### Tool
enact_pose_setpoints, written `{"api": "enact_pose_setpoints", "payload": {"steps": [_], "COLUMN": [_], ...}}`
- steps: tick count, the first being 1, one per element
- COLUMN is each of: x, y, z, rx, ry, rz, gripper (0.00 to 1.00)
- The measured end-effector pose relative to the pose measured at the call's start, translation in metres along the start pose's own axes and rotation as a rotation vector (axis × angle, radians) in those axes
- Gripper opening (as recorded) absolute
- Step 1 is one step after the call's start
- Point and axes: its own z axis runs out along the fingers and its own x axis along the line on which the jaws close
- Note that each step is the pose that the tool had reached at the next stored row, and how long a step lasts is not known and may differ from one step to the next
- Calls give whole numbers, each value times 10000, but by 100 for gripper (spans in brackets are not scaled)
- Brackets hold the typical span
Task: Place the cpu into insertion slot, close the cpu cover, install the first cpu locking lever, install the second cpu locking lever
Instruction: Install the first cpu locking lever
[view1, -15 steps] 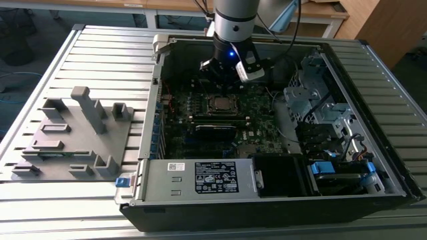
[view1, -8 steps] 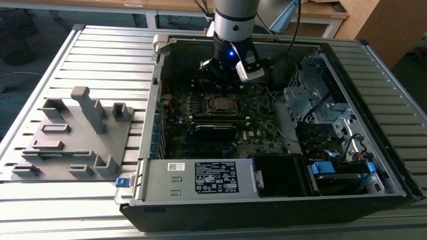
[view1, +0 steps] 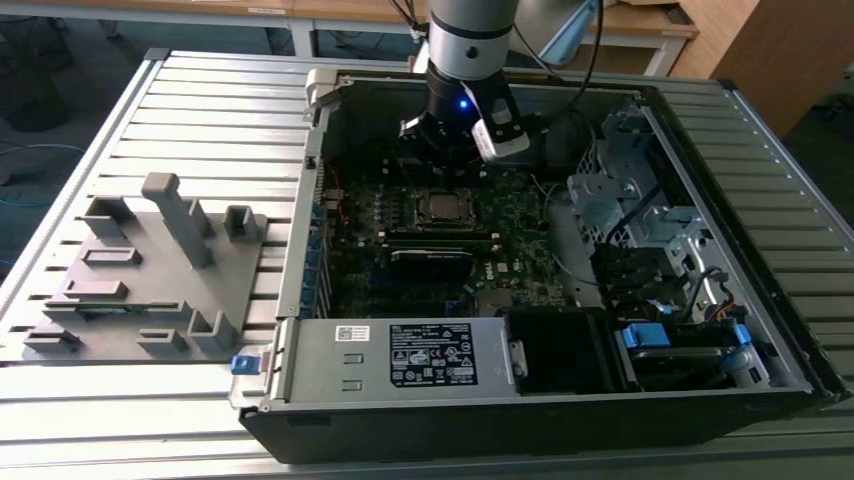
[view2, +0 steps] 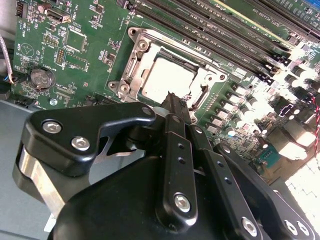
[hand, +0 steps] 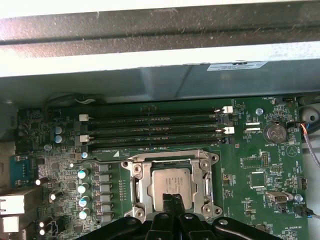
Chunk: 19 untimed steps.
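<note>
– Black fingers (view2: 176, 112) are right up close in the second wrist view. Is that the gripper (view2: 171, 99)?
– Yes. Its two fingers are pressed together at the tips, and there is nothing between them.
– Where do the tips point?
– At the near edge of the cpu (view2: 167, 75). I cannot tell if they touch it.
– Where is the cpu?
– It lies flat in the slot (view2: 134, 35), with its grey top facing up. In the first wrist view the gripper (hand: 172, 196) is over that same edge.
– And the cover?
– The cover (hand: 144, 186) looks flat down around the cpu. The cpu shows through its window.
– What is around the slot?
– A green board (hand: 240, 150). Four long black memory slots (hand: 150, 127) lie side by side just past the slot. A round battery (hand: 274, 132) sits off to one side, near the ends of those long slots.
– What does the exterior view show?
– The arm (view1: 470, 40) comes down from above into the open case (view1: 801, 300). The gripper (view1: 441, 175) hangs just above the cpu (view1: 439, 207), in the far half of the case. A box (view1: 400, 355) with a label fills the near side.
– What is outside the case?
– A grey tray (view1: 147, 270) with blocks sticking up. It lies on the table (view1: 200, 90), just beside the case on the exterior view's left, well apart from the gripper
</note>
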Motion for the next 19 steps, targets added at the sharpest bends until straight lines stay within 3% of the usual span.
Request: {"api": "enact_pose_setpoints", "payload": {"steps": [9, 19], "x": [14, 200], "y": [-2, -29], "z": [-1, 2], "rx": [1, -12], "ry": [-4, -150], "rz": [0, -6], "gripper": [11, 11]}}
